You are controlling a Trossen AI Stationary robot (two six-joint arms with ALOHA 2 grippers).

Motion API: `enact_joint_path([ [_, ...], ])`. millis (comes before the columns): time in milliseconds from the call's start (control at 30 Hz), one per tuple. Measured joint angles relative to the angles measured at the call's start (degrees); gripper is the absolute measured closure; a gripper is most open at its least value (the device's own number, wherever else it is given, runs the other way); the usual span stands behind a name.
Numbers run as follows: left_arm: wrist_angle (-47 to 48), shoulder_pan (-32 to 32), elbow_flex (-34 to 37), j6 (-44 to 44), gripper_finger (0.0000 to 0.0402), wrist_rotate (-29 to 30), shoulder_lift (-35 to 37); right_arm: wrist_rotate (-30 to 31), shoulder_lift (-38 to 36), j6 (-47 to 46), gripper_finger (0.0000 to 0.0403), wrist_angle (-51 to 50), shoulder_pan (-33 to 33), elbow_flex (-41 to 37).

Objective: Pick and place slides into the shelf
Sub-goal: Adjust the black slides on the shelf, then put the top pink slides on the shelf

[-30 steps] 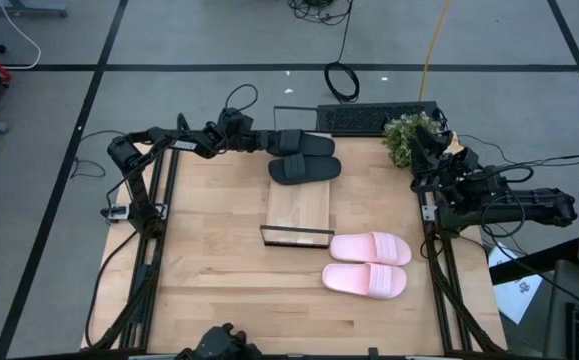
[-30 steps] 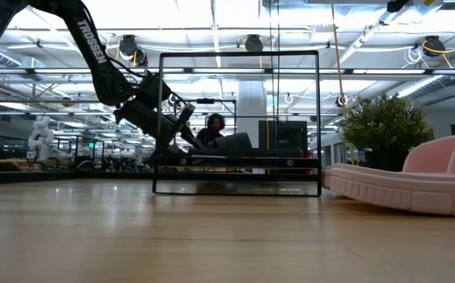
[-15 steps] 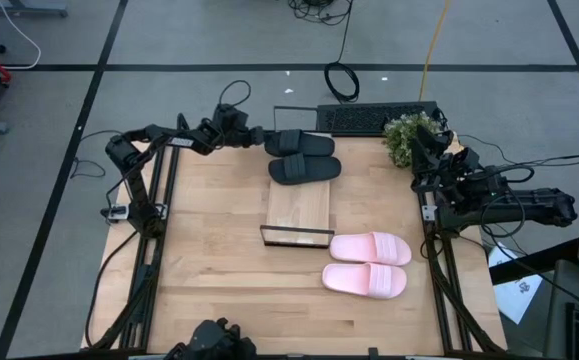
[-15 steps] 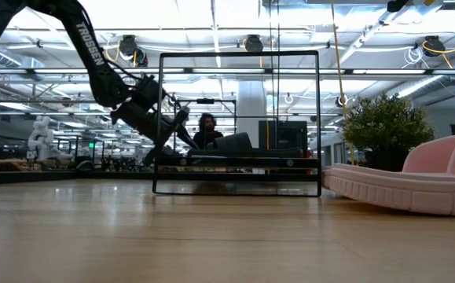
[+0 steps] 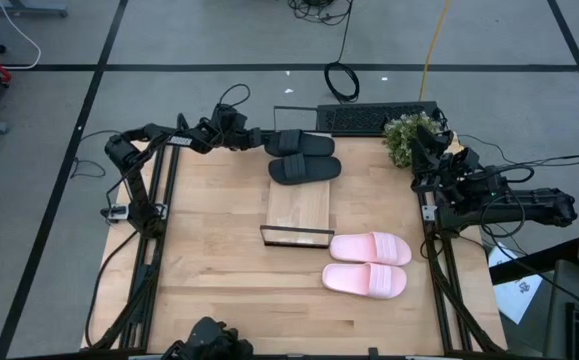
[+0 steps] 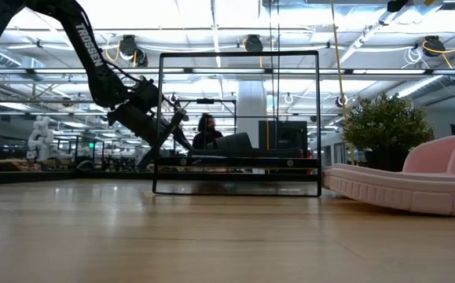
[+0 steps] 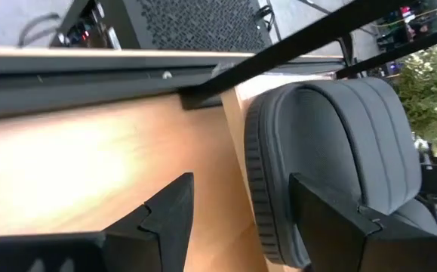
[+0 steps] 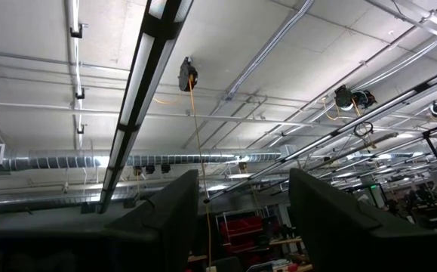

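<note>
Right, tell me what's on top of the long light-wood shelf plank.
Two black slip-on slides lie across the far end of the long light-wood shelf plank; the rest is bare. The wood beneath them is covered. The open left gripper sits beside the farther one.

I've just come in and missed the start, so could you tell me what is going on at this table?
The robot is putting slides on the shelf. The left gripper is open at the shelf's far end, beside the two black slides lying there, holding nothing. The two pink slides lie on the table beside the shelf's near end. The right gripper is parked open by the potted plant.
</note>
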State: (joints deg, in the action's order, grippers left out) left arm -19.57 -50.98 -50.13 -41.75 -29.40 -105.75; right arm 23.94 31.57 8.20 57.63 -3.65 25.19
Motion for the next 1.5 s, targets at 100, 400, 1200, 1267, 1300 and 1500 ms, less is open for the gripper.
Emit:
enact_joint_path([
  [100,0.00,0.23,0.00,-1.51,0.0192,-1.65,0.00,0.02,0.00,0.05,0.0206,0.00,-0.01,0.02],
  [400,-2.08,2.03,0.00,-3.92,0.0192,-1.67,-0.02,0.24,0.00,0.18,0.0206,0.00,0.01,0.01],
  [1200,0.04,3.75,-2.95,-3.77,0.0192,0.91,-0.02,0.26,0.00,0.03,0.0206,-0.02,-0.01,0.01],
  [1267,0.06,3.36,-2.95,-3.74,0.0192,0.91,-0.02,0.24,0.00,0.01,0.0206,-0.02,0.01,0.01],
  [1300,0.06,3.11,-2.95,-3.74,0.0192,0.91,-0.02,0.23,0.00,0.01,0.0206,-0.01,-0.01,0.00],
  [1500,0.06,0.57,-2.97,-3.81,0.0192,-0.07,-0.02,0.11,0.00,-0.01,0.0206,-0.02,-0.01,0.01],
])
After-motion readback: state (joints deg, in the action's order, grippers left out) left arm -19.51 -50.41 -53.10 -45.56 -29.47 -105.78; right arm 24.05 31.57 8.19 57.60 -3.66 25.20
